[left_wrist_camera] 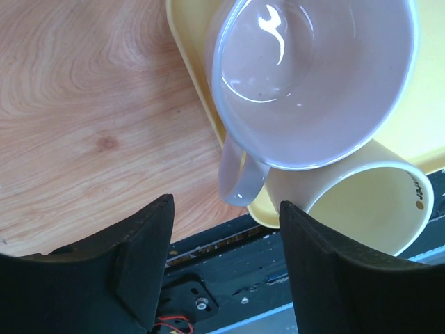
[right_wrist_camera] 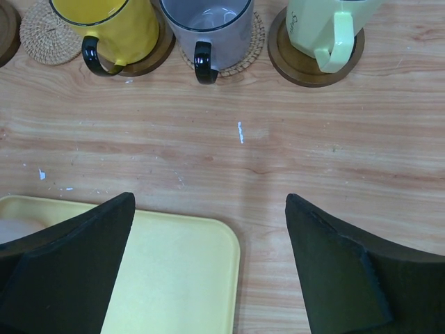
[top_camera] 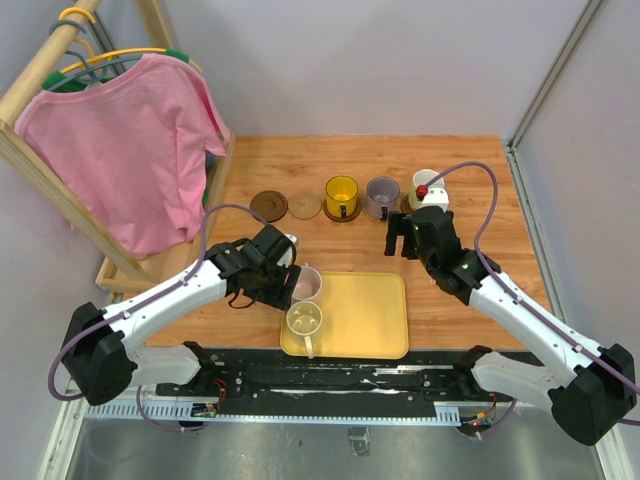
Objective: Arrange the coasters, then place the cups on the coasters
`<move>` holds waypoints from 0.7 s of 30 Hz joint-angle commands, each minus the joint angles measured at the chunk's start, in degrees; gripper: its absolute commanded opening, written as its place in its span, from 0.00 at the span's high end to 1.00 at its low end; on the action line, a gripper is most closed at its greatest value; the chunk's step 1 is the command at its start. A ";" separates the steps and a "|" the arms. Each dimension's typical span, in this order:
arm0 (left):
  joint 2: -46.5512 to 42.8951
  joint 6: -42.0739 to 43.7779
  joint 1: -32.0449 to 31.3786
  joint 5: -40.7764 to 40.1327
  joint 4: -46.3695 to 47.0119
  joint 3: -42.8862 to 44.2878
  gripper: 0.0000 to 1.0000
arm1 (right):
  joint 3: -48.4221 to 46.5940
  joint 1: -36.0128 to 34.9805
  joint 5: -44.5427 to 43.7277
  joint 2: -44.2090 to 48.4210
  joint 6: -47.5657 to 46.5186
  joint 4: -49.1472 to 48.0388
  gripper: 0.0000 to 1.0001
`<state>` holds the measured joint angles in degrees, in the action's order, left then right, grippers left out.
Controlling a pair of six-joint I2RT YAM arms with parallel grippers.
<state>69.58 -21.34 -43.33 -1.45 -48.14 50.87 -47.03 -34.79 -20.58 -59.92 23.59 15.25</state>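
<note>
Five coasters line the back of the table. An empty dark brown coaster [top_camera: 268,204] and an empty tan coaster [top_camera: 305,205] lie at the left. The yellow cup [right_wrist_camera: 104,21], grey cup [right_wrist_camera: 208,24] and pale green cup [right_wrist_camera: 323,24] each stand on a coaster. The pink cup [left_wrist_camera: 313,76] and cream cup [left_wrist_camera: 361,202] sit at the left end of the yellow tray [top_camera: 360,320]. My left gripper [left_wrist_camera: 224,203] is open, and the pink cup's handle [left_wrist_camera: 236,181] reaches down to between its fingertips. My right gripper [right_wrist_camera: 210,202] hangs open and empty over bare wood near the tray's far right corner.
A wooden rack with a pink shirt [top_camera: 125,140] on a hanger stands at the back left. Grey walls close in the table at the back and right. Bare wood lies between the row of cups and the tray [right_wrist_camera: 174,271].
</note>
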 commanded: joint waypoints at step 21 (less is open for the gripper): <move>3.28 -1.23 -3.80 3.34 8.58 0.65 0.46 | 1.90 1.76 0.72 0.40 1.37 -1.22 0.12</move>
<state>71.26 -22.55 -45.56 0.16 -40.23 50.70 -46.02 -33.95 -19.88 -59.90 24.21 14.81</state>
